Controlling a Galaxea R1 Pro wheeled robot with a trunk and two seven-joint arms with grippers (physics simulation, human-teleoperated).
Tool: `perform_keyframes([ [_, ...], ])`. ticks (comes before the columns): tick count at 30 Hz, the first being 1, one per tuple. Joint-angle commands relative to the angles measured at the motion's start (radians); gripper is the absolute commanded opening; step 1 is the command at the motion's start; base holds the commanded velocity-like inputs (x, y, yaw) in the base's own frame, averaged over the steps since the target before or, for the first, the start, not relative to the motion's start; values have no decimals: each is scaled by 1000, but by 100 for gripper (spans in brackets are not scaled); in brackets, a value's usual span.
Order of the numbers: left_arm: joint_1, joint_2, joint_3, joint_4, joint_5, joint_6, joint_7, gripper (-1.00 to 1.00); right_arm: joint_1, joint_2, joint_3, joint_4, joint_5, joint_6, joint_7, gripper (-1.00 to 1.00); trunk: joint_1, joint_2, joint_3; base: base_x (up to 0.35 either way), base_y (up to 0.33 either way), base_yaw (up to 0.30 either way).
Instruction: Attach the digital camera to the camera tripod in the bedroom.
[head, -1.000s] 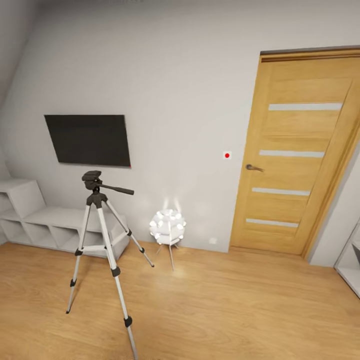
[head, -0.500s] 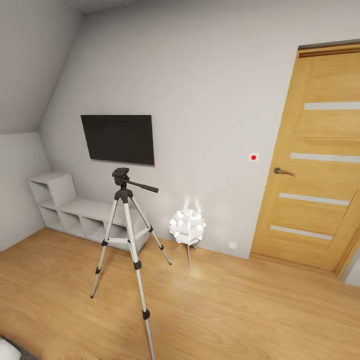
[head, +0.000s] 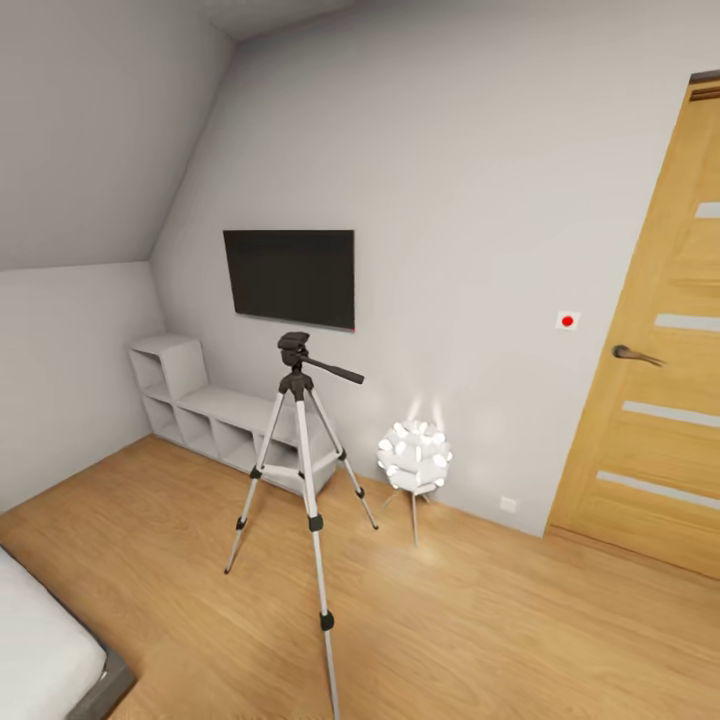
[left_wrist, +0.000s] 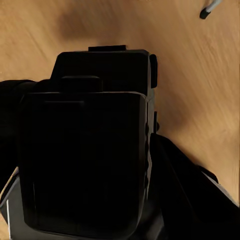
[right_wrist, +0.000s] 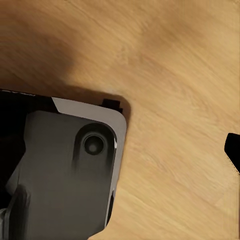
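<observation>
The camera tripod (head: 303, 450) stands on the light wood floor of the bedroom, ahead and a little left in the head view. It has silver legs, and its black head (head: 294, 350) is bare, with the pan handle pointing right. In the left wrist view the black digital camera (left_wrist: 100, 75) sits close to the lens. My left gripper (left_wrist: 85, 165) is shut on it, and a dark finger (left_wrist: 185, 190) runs along its side. One tripod foot (left_wrist: 206, 12) shows over the floor. In the right wrist view a dark fingertip (right_wrist: 234, 150) stands at the edge with only floor beside it.
A white clustered-shade lamp (head: 414, 458) glows right of the tripod. A low white cube shelf (head: 200, 410) runs along the wall under the wall TV (head: 290, 277). The wooden door (head: 655, 400) is at the right, a bed corner (head: 50, 650) at lower left. My grey base (right_wrist: 70, 175) shows below.
The head view has swung left, so the tripod, lamp and door sit further right in the picture and the bed corner has come in. Nothing in the room has moved.
</observation>
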Motion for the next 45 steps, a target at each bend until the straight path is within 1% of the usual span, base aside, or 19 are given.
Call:
perform_keyframes([
  [1,0,0,-8,1,13,-2,-5,-100,-1,0,-3,3,8,-5,2,100,0,-1,0,0,0,300],
  [4,0,1,-7,1,48,0,-5,-100,-1,0,-3,3,8,-6,2,100,0,-1,0,0,0,300],
  [10,0,1,-8,1,66,0,-7,-100,-1,0,-3,3,8,-6,2,100,0,-1,0,42,0,297],
  [15,0,1,-8,1,66,-1,-9,-100,-1,-2,-3,2,9,-8,2,100,0,-1,0,270,0,113],
  [19,0,1,-9,0,62,-3,-14,-100,-1,-9,-3,2,11,-8,-1,100,0,-1,0,315,18,16],
  [25,0,1,-10,-1,58,-1,-21,-100,-1,-7,-3,2,11,-9,-1,100,0,-1,0,319,117,2],
  [34,0,1,-13,-3,55,4,-28,-100,-1,-8,-3,2,11,-8,-1,100,0,-1,0,282,241,0],
  [45,0,1,-14,-4,55,4,-28,-100,-1,-8,-5,2,10,-10,-1,100,0,-1,0,217,301,0],
])
